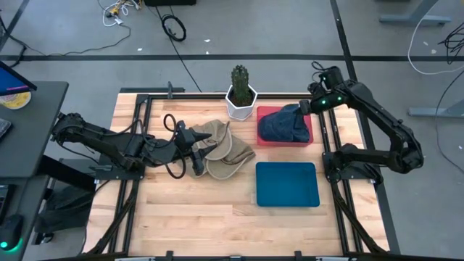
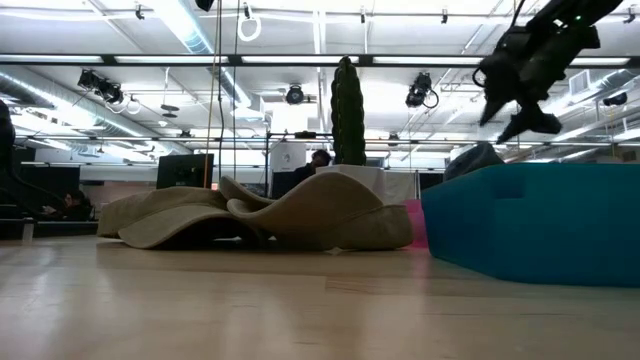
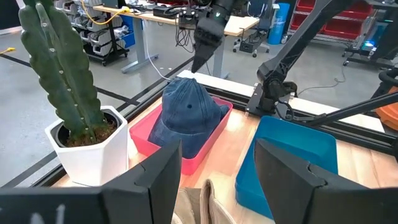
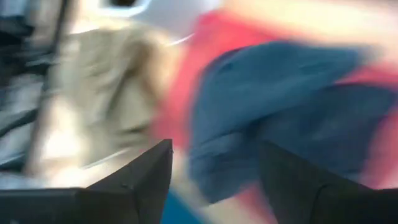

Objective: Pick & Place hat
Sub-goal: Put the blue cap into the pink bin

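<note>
Blue denim hat (image 1: 284, 124) slumped in red tray (image 1: 269, 139); two tan hats (image 1: 223, 148) mid-table.

two dark jointed arms; black cable loops on the left arm (image 1: 109, 145), green lights on the right arm (image 1: 377, 119).

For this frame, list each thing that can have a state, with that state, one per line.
blue hat: crumpled, lying in the red tray
two tan hats: flat on the table, under the left gripper
blue tray: empty
cactus: upright in its white pot
left gripper: open, over the tan hats
right gripper: open, above the blue hat
</note>
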`<state>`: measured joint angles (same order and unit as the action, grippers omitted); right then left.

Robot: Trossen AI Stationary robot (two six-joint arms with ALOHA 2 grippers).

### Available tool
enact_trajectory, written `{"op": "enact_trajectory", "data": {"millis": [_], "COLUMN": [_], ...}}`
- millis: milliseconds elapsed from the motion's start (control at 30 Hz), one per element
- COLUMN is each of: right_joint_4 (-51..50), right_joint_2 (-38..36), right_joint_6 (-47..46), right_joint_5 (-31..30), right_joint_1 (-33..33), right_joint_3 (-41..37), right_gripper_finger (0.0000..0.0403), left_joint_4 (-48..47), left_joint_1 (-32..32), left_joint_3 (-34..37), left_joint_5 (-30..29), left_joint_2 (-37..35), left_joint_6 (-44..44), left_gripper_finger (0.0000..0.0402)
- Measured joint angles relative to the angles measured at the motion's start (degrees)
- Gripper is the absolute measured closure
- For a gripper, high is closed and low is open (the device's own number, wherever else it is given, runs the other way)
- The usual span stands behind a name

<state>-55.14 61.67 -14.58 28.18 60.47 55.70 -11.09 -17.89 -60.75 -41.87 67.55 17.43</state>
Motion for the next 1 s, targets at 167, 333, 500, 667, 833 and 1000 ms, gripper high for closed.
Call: {"op": "enact_trajectory", "data": {"millis": [167,333,500,667,833,1000], "right_joint_4": [1.76,5.56,8.26,8.86,10.91,10.73], "right_joint_2": [0.7,4.45,9.58,14.65,18.22,19.84], "right_joint_6": [1.89,-2.87,-6.74,-6.83,-6.34,-7.02], "right_joint_5": [-16.01,-11.63,-11.67,-11.75,-11.79,-8.81], "right_joint_1": [1.53,2.42,2.36,2.28,2.29,1.83], "right_joint_3": [0.0,0.02,0.02,0.02,0.02,0.02], "right_gripper_finger": [0.0204,0.025,0.03,0.0363,0.0393,0.0399], "left_joint_4": [-0.15,-0.42,-0.42,-0.42,-0.44,-0.76], "left_joint_1": [0.02,0.02,0.02,0.02,0.0,0.02], "left_joint_3": [0.0,0.0,0.0,0.0,0.0,0.0], "left_joint_5": [0.0,-0.02,-0.01,0.0,0.0,0.0], "left_joint_2": [0.0,0.0,0.0,0.0,0.0,0.0], "left_joint_6": [0.0,-0.04,-0.01,1.47,2.95,2.95], "left_gripper_finger": [0.0198,0.0198,0.0198,0.0198,0.0198,0.0198]}}
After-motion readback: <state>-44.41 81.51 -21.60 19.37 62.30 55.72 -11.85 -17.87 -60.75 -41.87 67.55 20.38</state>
